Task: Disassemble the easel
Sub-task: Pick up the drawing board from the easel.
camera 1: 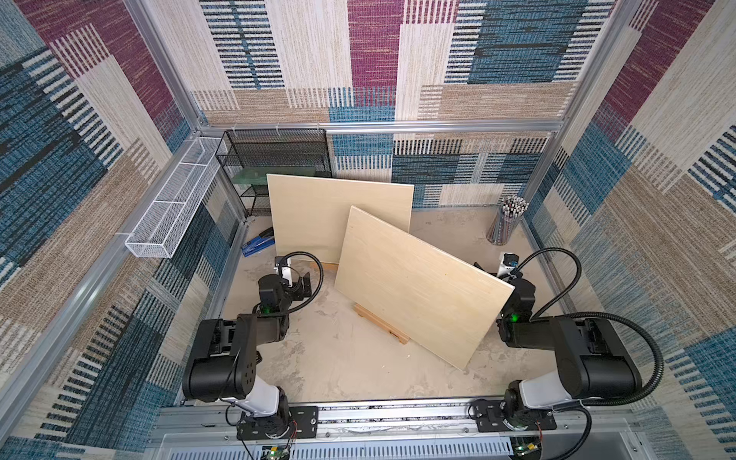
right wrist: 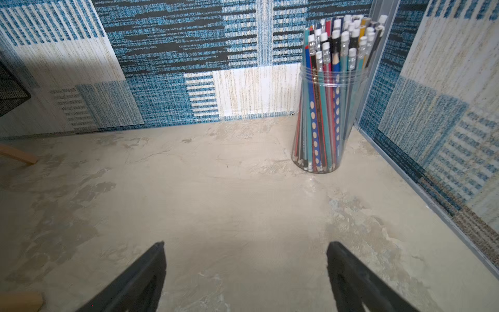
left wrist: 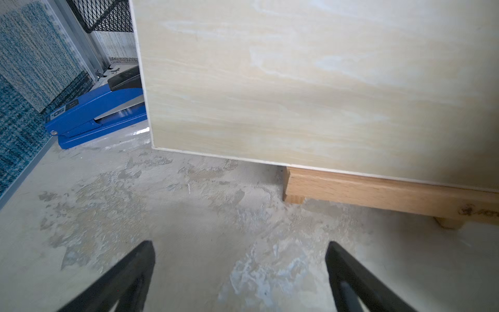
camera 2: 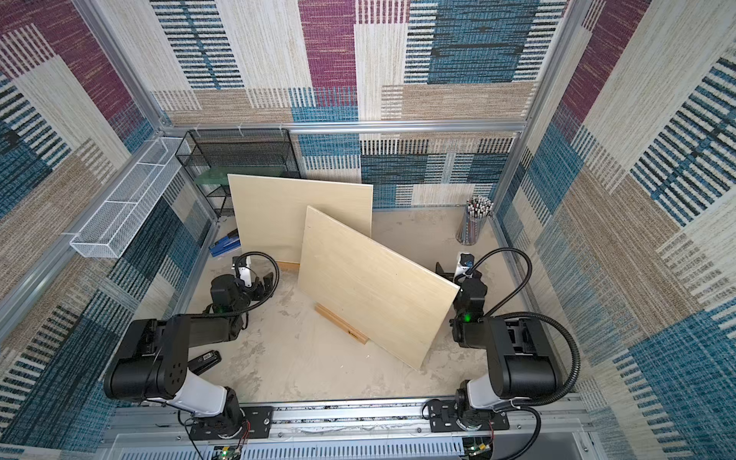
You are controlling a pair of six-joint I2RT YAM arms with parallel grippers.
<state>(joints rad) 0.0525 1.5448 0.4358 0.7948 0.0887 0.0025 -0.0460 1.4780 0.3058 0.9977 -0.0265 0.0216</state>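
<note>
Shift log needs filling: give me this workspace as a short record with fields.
front board: tilted, resting on front ledge
rear board: standing on rear ledge, partly behind the front board
stapler: blue, partly hidden behind the rear board
pencil jar: upright, in a far corner
left jaws: open, empty
right jaws: open, empty

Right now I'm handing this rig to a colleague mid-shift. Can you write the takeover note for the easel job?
Grippers: left gripper has its jaws apart and is empty, low and facing the back board at its lower corner. The right gripper has its jaws apart and is empty, pointing towards the pencil jar.
Things: front board leans on the front ledge mid-table; the back board sits on the back ledge.
Done: nothing visibly taken apart.
Left: probably lift each board off, then dismantle the wooden stands.
</note>
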